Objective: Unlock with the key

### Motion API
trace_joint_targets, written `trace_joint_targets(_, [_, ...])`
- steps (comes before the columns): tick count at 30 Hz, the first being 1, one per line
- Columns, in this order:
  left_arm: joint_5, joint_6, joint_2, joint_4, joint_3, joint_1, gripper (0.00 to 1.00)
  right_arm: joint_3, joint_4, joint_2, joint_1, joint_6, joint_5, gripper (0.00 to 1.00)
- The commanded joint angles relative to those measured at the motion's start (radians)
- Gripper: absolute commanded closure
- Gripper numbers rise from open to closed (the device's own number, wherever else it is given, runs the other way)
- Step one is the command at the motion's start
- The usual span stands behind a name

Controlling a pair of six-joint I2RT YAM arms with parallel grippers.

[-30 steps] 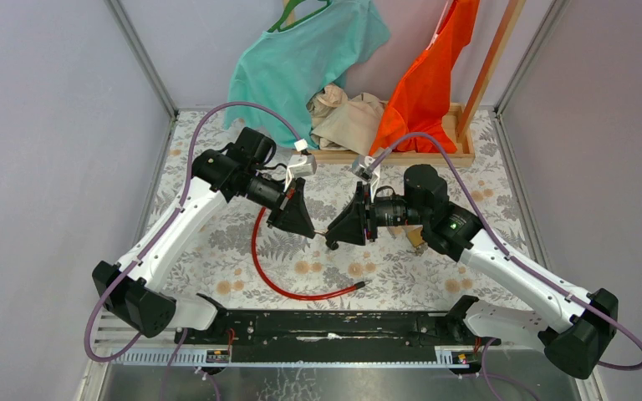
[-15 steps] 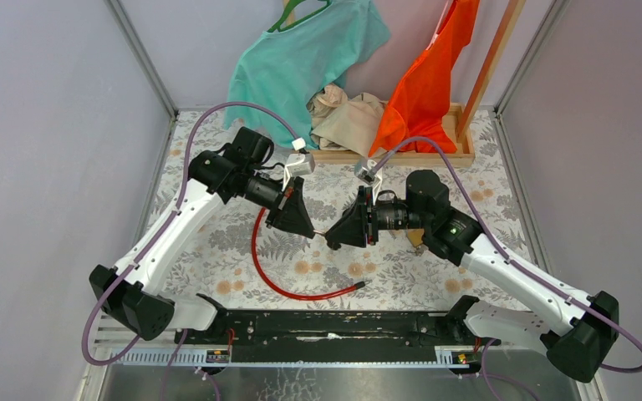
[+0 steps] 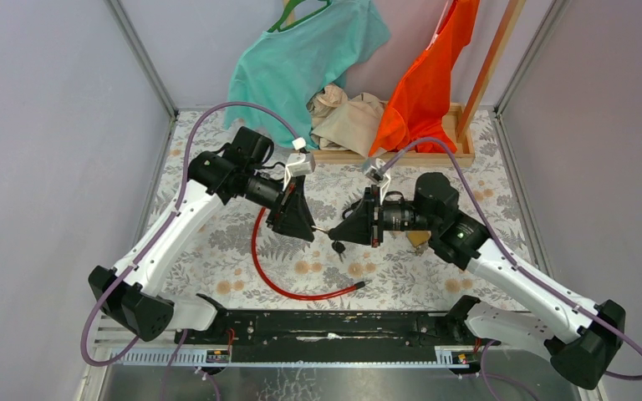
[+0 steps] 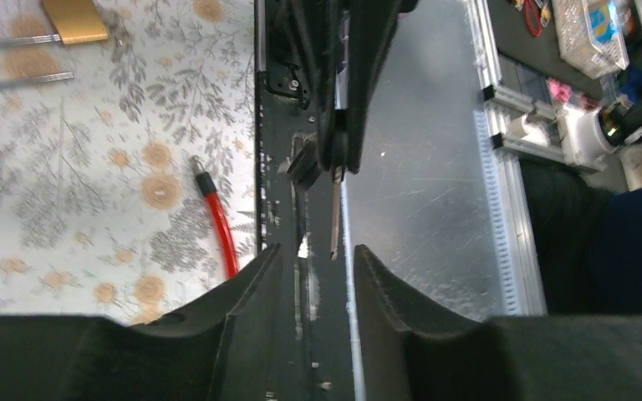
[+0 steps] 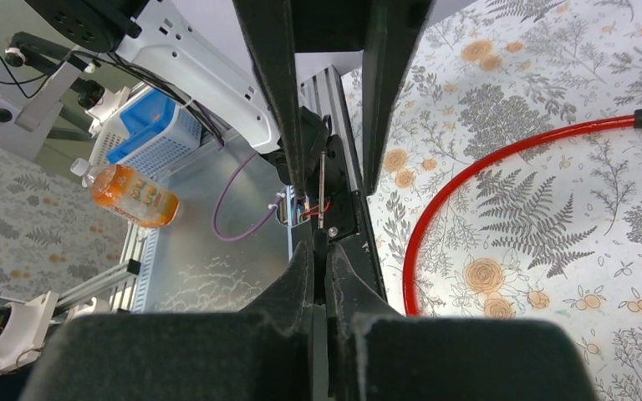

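Pale walls (image 3: pixel 50 125) hem the floral bench (image 3: pixel 217 251) on the left and right. A wooden rack (image 3: pixel 489 71) of hanging clothes fills the far edge. The near middle lies open, apart from a red cable (image 3: pixel 259 259) curving across it. Both arms meet above the centre. The left claw (image 4: pixel 316 259) is spread, its fingers flanking the tip of the key (image 4: pixel 334 209). The right claw (image 5: pixel 322 259) pinches the key, blade pointing at the left one. The brass padlock (image 4: pixel 71 18) lies on the bench beneath the right arm, apart from both.
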Motion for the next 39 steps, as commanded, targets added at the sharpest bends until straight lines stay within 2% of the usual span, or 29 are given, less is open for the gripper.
trace_joint_targets(1, [-0.076,-0.014,0.004,0.048,-0.012,-0.001,0.43,0.004,-0.016,-0.061,-0.025,0.021,0.042,1.0])
trace_joint_targets(6, [-0.258,-0.115,0.059,0.236,-0.059,-0.004,0.39,0.068,-0.346,-0.112,-0.031,-0.006,0.297,1.0])
trace_joint_targets(10, [-0.426,-0.307,0.155,0.492,-0.129,-0.01,0.42,0.115,-0.621,-0.194,-0.031,-0.028,0.555,1.0])
trace_joint_targets(16, [-0.549,-0.377,0.418,0.585,-0.061,-0.042,0.44,0.137,-0.84,-0.319,-0.03,0.01,0.662,1.0])
trace_joint_targets(21, [-0.589,-0.265,0.58,0.592,0.042,-0.091,0.49,0.133,-0.906,-0.341,-0.03,0.04,0.693,1.0])
trace_joint_targets(25, [-0.556,-0.057,0.573,0.642,0.001,-0.139,0.5,0.134,-0.907,-0.343,-0.03,0.048,0.717,1.0])
trace_joint_targets(30, [-0.506,0.236,0.573,0.583,-0.012,-0.181,0.52,0.137,-0.887,-0.351,-0.03,0.059,0.747,1.0])
trace_joint_targets(34, [-0.51,0.324,0.615,0.568,0.008,-0.182,0.52,0.15,-0.895,-0.368,-0.03,0.077,0.764,1.0])
trace_joint_targets(39, [-0.545,0.325,0.668,0.598,0.036,-0.182,0.53,0.157,-0.913,-0.401,-0.03,0.093,0.776,1.0])
